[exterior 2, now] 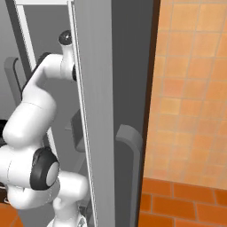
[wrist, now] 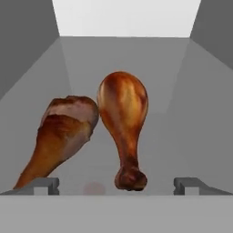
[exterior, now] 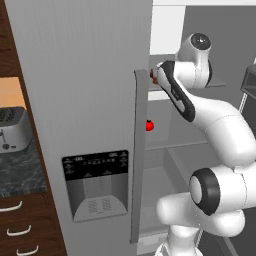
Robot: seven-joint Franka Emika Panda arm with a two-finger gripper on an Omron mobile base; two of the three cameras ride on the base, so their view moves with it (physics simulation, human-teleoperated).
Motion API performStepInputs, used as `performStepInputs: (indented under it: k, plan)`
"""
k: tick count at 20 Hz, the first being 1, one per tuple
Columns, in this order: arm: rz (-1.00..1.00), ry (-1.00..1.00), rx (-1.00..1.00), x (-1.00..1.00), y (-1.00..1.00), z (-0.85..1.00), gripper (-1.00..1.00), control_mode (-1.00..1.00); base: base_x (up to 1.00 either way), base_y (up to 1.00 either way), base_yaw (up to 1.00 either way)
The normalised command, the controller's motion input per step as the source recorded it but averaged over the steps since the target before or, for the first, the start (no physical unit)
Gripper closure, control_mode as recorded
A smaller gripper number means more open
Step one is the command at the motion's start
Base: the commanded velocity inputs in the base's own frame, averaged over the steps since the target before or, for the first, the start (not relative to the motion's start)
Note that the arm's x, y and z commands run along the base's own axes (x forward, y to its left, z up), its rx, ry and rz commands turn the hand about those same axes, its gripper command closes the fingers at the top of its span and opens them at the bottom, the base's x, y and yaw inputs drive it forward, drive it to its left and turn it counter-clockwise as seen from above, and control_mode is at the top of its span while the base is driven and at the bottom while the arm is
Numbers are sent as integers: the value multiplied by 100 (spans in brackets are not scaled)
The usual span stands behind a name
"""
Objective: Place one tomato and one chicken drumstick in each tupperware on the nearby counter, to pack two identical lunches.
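**Gripper lined up on two drumsticks inside the fridge**

Drumsticks fill the hand view — two of them, lying on a grey fridge shelf (wrist: 182,136) directly ahead of the gripper (wrist: 120,185). Its jaws are spread wide and hold nothing; the two dark fingertips (wrist: 43,184) rise near the bottom corners of the view, well apart.

The right drumstick (wrist: 124,123) sits between the fingertips, closer to centre. Its long axis runs nearly straight away from the hand: the knobby bone end points back toward the jaws, the plump end lies farther in. The left drumstick (wrist: 61,136) slants — bone end toward the lower left, by the left fingertip, meaty end touching or almost touching its neighbour.

From the left base view, the white arm (exterior: 220,130) reaches past the fridge door (exterior: 85,100) to an upper shelf, and a small red tomato (exterior: 149,125) rests on a lower shelf, just beyond the door's edge. A black counter (exterior: 20,170) with a toaster (exterior: 12,127) lies left of the fridge.

The centred drumstick looks the likelier pick: a short advance should bring its narrow shaft between the jaws, crossing its long axis.
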Motion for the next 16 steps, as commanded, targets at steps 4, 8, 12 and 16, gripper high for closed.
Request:
performStepInputs:
  k: [4,8,12,16]
  plan:
    - [12,0,-1,65,-13,-26,-100,-100,0,0,0]
    - [0,1,0,92,0,-3,-100,-100,0,0,0]
    - [0,7,-7,50,3,-40,-100,-100,0,0,0]
    - [0,5,-12,0,8,-76,100,-100,0,0,0]
